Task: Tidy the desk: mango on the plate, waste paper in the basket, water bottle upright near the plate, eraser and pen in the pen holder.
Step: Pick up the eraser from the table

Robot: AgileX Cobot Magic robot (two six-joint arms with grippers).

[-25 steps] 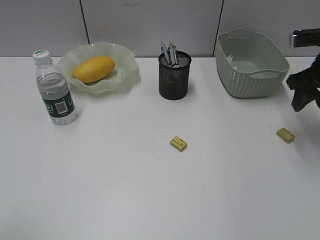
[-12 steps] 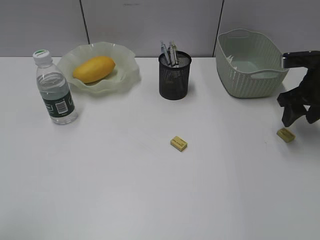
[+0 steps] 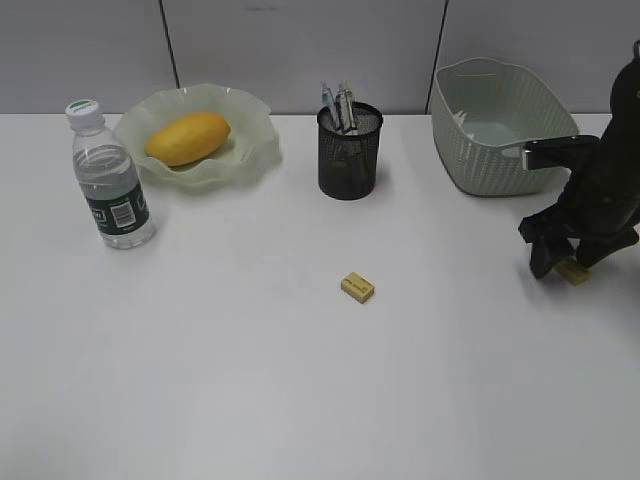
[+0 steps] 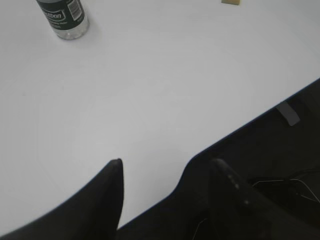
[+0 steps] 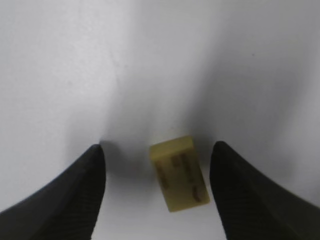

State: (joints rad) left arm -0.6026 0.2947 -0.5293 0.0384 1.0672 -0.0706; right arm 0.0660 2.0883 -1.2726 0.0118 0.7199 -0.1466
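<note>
While the right gripper (image 5: 156, 165) hangs open and empty astride the eraser (image 5: 179, 172), centre first.
Eraser lies skewed on the desk (image 5: 150, 60), lower middle of frame; square up before closing.

Front half of worktop (image 3: 250, 400): bare, wide passage edge to edge. Only obstacle mid-field is a small yellow eraser (image 3: 357, 287), low and well apart from everything.

Back row, left to right: water bottle (image 3: 108, 175) upright, just beside plate (image 3: 255, 140) with mango (image 3: 187, 137); open gap; pen holder (image 3: 349, 152) with pens (image 3: 337, 104) sticking up; open gap; basket (image 3: 500, 125).

Right side: right gripper (image 3: 560, 262) low, jaws apart, straddling a second eraser (image 5: 179, 173), clear worktop either side of it.
</note>
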